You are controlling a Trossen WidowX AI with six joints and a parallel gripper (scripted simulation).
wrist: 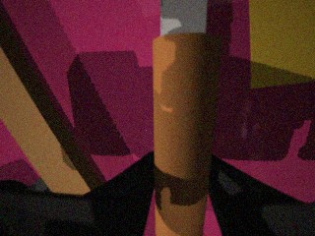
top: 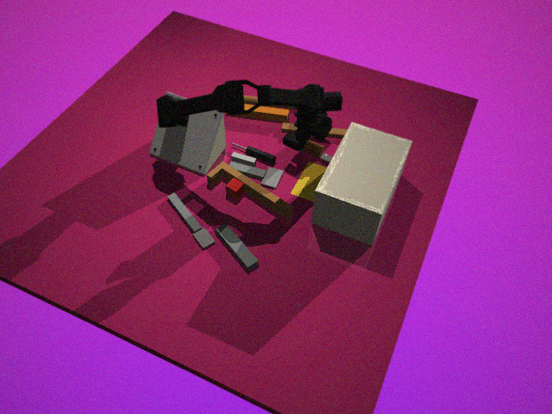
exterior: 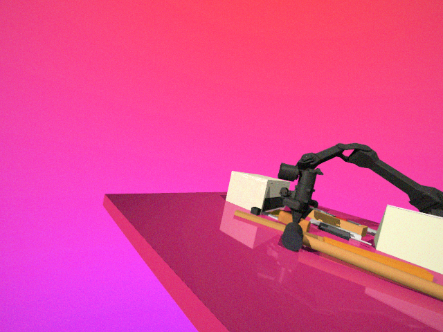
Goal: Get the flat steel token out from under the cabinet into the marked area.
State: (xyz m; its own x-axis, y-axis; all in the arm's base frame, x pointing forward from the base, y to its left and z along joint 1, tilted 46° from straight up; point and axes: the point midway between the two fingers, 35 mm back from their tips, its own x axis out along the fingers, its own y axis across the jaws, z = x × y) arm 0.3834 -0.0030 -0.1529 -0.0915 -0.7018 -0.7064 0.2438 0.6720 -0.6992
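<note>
The pale cabinet (top: 363,165) (exterior: 246,189) stands at the right in the top view, with a dark opening low on one side in the exterior view. The yellow marked area (top: 306,183) (wrist: 283,39) lies on the table in front of it. My gripper (top: 304,143) (wrist: 179,158) is shut on the round wooden handle (top: 315,147) (wrist: 183,103) of a tool, low over the table beside the marked area. The tool's flat grey blade (top: 326,158) (wrist: 184,17) points toward the cabinet. Its far end is hidden in the top view. The steel token is not visible.
An angled wooden bar (top: 256,185) with a red block (top: 234,187) lies near the marked area. A black-handled screwdriver (top: 260,154), a grey plate-ended tool (top: 272,177) and grey bars (top: 237,249) lie around. A black disc (exterior: 292,237) and long wooden rod (exterior: 372,263) are beside the gripper.
</note>
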